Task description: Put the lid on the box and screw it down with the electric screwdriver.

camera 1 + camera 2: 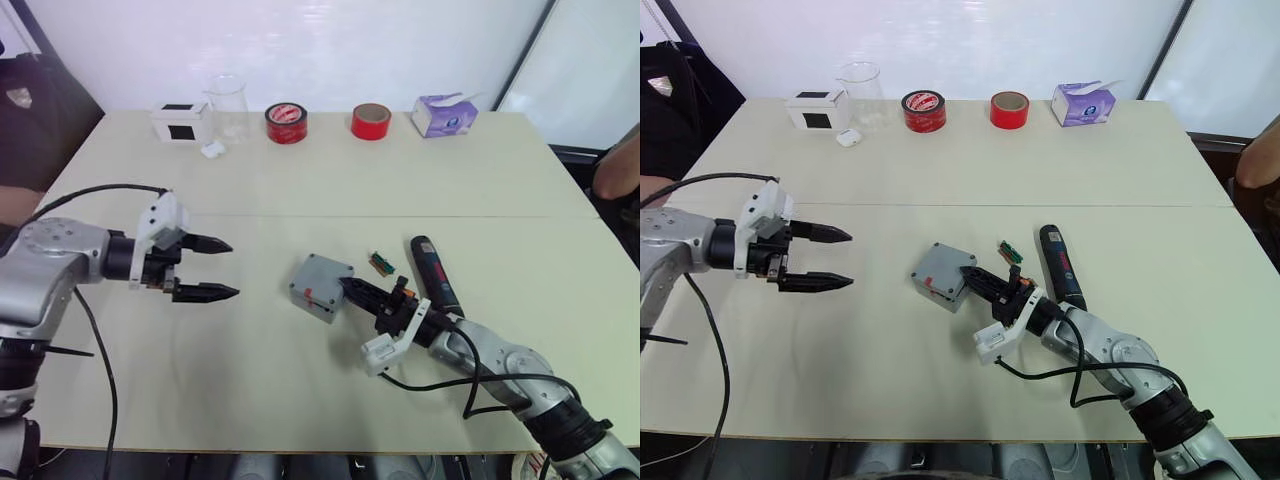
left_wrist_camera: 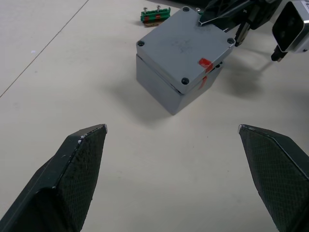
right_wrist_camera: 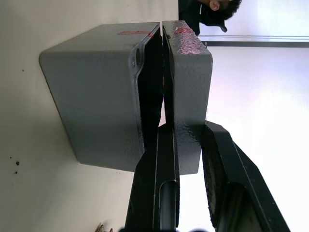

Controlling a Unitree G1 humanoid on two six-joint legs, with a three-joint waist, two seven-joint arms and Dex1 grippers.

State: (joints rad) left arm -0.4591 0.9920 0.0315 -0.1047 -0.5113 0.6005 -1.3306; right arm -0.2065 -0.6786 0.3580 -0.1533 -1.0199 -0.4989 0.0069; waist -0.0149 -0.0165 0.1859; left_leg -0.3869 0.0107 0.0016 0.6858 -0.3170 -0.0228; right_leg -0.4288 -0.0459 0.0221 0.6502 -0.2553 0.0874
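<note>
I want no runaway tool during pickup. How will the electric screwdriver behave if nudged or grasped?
The electric screwdriver is a round, pen-shaped body lying flat on the table, so a sideways nudge would probably roll it. It looks rigid, so it shouldn't flex. Its smooth casing may slip in narrow jaws.

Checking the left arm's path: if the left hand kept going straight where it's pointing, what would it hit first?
Probably the box with the lid on it; the open left hand points across bare table toward it.

Head stereo pair: high, facing forward-down over the pale beige table. Wrist cameras: low; left near, right very close to the small square grey box, shared by all views.
</note>
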